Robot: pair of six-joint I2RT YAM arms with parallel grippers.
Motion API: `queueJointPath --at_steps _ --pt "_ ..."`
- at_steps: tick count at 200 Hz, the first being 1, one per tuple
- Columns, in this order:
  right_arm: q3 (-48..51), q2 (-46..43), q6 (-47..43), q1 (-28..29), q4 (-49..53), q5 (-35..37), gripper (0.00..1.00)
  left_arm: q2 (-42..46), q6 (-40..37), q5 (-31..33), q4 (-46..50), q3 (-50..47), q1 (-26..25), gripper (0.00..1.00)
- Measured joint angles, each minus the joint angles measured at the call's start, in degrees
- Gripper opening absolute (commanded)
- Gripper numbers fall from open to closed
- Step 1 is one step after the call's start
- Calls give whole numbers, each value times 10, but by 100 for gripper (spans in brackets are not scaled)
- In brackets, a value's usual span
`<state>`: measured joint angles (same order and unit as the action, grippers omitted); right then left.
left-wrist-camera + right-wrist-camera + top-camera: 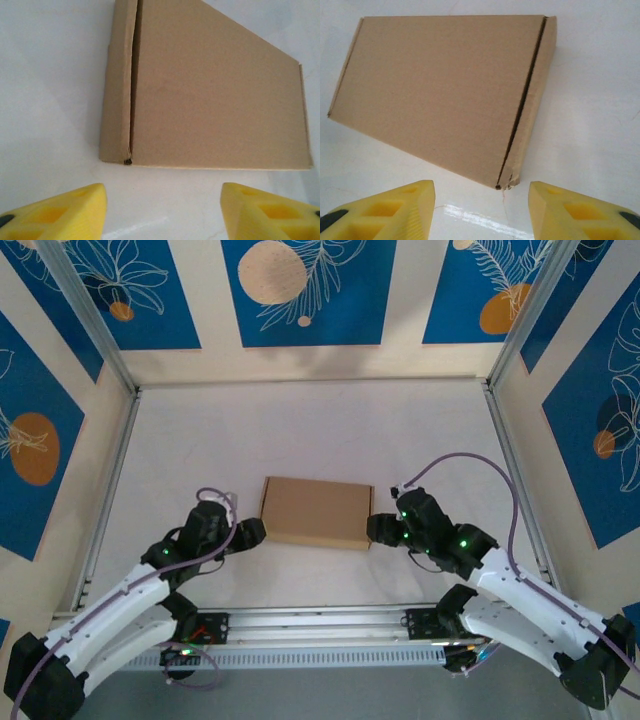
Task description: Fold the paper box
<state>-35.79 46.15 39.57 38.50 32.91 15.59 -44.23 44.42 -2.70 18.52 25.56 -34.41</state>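
The paper box [317,512] lies closed and flat near the middle of the white tabletop [300,430]. It is a shallow rectangular carton of plain brown cardboard, long sides running left to right. The top panel is smooth and unprinted.

Overhead view: the left gripper [250,532] sits just beside the box's near-left corner and the right gripper [378,530] just beside its near-right corner. From above I cannot tell whether either one touches the cardboard.

Left wrist view adds detail the overhead lacks. A dark seam runs across the left end of the box where a narrow side strip meets the top panel, with a small dark hole at the seam's near end. The yellow fingers [75,210] stand wide apart, short of the box's near edge, with bare tabletop between them. Jaws spread, holding nothing.

Right wrist view shows a matching seam on the opposite side. The corner nearest the gripper is slightly crumpled and frayed, which neither other view shows. Its fingers [395,210] are likewise parted with nothing between them.

Beyond the box, blue-and-cream patterned wall panels [300,290] stand on the far side and both flanks. A metal rail [320,625] runs on the near side.
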Motion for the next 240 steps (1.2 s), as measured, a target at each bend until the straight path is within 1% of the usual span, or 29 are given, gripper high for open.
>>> queueJointPath --at_steps 18,38,59,84,120,131,158,180,203,220,240 --pt "-12 49 4 -56 -2 -51 52 -35 -22 19 -3 23 1 67" --pt "-19 110 11 -105 -14 -110 53 -105 -58 56 -8 54 5 65" --pt "-23 162 15 -125 -26 -157 52 -190 -94 92 -28 85 10 63" --pt "-38 216 15 -141 -40 -196 50 -259 -123 105 -62 97 26 60" --pt "-52 276 14 -161 -67 -212 49 -321 -141 103 -106 115 54 58" --pt "-56 296 14 -165 -77 -217 46 -334 -144 101 -120 120 59 57" --pt "-75 353 13 -168 -96 -230 37 -360 -145 83 -151 129 61 47" --pt "-108 385 3 -171 -96 -229 34 -366 -134 71 -168 129 66 42" --pt "-134 412 -12 -172 -95 -228 33 -366 -114 35 -182 127 64 37" --pt "-153 427 -21 -176 -88 -220 34 -366 -104 25 -188 123 63 36" --pt "-181 449 -38 -185 -73 -206 35 -364 -88 21 -198 116 51 36"
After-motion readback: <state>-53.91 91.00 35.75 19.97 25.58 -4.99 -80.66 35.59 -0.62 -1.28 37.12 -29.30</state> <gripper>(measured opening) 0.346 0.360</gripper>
